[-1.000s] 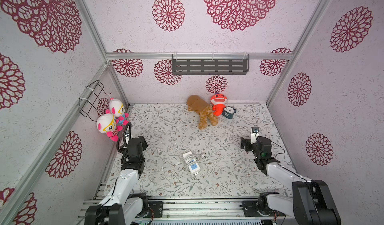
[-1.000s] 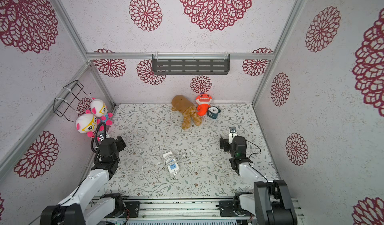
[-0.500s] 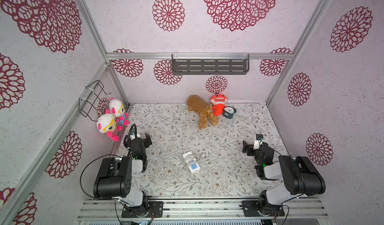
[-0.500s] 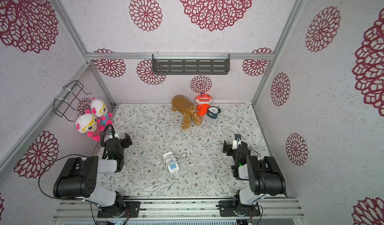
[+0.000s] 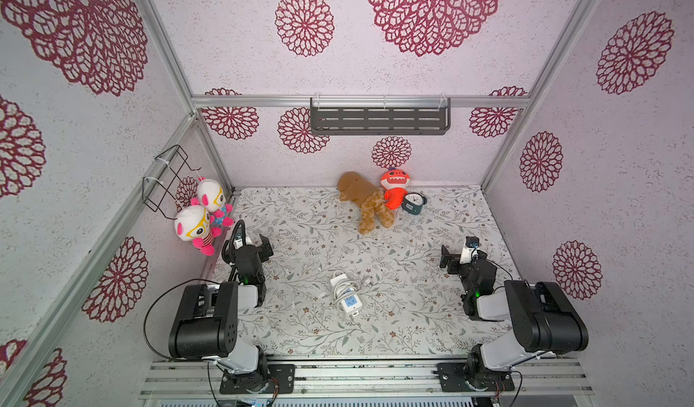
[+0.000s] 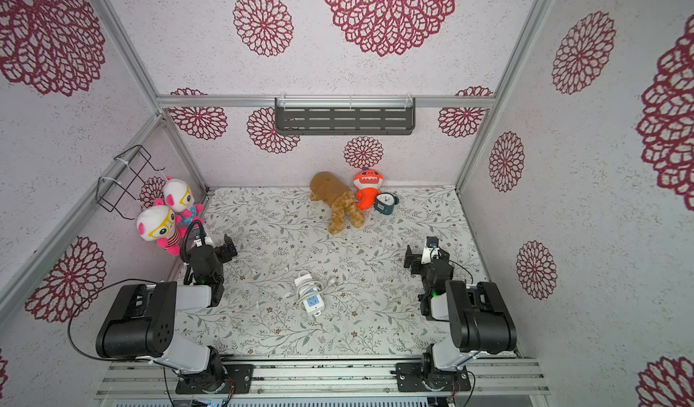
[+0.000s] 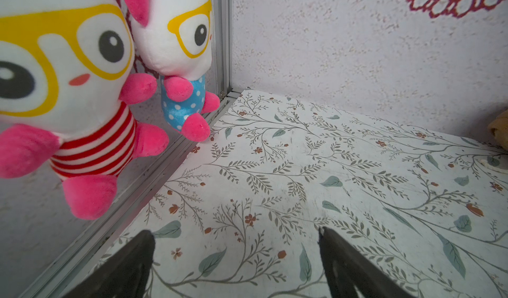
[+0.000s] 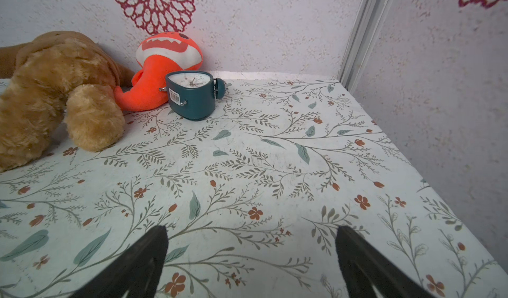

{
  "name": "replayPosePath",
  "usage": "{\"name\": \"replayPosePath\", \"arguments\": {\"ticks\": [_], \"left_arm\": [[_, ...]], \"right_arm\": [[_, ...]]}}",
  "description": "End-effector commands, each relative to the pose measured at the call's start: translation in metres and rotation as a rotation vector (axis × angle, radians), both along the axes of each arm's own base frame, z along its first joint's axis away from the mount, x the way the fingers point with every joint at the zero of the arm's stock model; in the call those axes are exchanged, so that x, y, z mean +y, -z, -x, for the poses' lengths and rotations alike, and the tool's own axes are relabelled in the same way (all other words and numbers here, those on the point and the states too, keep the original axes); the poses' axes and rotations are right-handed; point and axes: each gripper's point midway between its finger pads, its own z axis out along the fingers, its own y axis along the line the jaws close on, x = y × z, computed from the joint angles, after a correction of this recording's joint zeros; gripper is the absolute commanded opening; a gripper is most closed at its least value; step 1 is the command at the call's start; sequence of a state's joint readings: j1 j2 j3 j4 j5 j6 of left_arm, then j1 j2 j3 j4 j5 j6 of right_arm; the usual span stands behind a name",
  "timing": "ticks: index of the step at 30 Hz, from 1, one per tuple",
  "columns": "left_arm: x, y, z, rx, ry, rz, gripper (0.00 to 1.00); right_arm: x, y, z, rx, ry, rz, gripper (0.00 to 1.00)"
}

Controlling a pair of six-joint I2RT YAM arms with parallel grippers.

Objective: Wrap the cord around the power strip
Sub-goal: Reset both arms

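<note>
The power strip (image 5: 352,303) (image 6: 314,302) lies on the floral mat near its middle, its light blue socket face up. Loops of the white cord (image 5: 342,288) (image 6: 305,285) are bunched around its far end, and a short white end (image 5: 366,282) sticks out to the right. My left gripper (image 5: 253,243) (image 6: 216,244) (image 7: 236,236) stands open and empty near the left wall, well clear of the strip. My right gripper (image 5: 460,255) (image 6: 424,255) (image 8: 251,233) is open and empty by the right wall. Neither wrist view shows the strip or the cord.
Two pink-and-white plush dolls (image 5: 199,221) (image 7: 82,90) hang on the left wall close to my left gripper. A brown plush (image 5: 366,202) (image 8: 49,90), an orange plush (image 5: 393,189) (image 8: 162,71) and a teal alarm clock (image 5: 413,202) (image 8: 192,97) sit at the back.
Both arms have swung their elbows forward and now rest at the sides with elbows raised. The left gripper's jaws opened slightly wider. The power strip and cord have not moved.
</note>
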State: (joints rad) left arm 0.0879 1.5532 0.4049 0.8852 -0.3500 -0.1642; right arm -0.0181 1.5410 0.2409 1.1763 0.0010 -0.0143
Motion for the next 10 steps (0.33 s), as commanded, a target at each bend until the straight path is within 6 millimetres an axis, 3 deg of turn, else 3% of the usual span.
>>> {"name": "replayPosePath", "arguments": {"ticks": [1, 10], "left_arm": [[0.0032, -0.0053, -0.0011, -0.016, -0.011, -0.009, 0.97], [0.0036, -0.0054, -0.0010, -0.017, -0.011, -0.009, 0.97]], "right_arm": [[-0.0010, -0.0099, -0.0069, -0.027, 0.019, -0.005, 0.99], [-0.0012, -0.0115, -0.0042, -0.037, 0.021, -0.006, 0.99]]}}
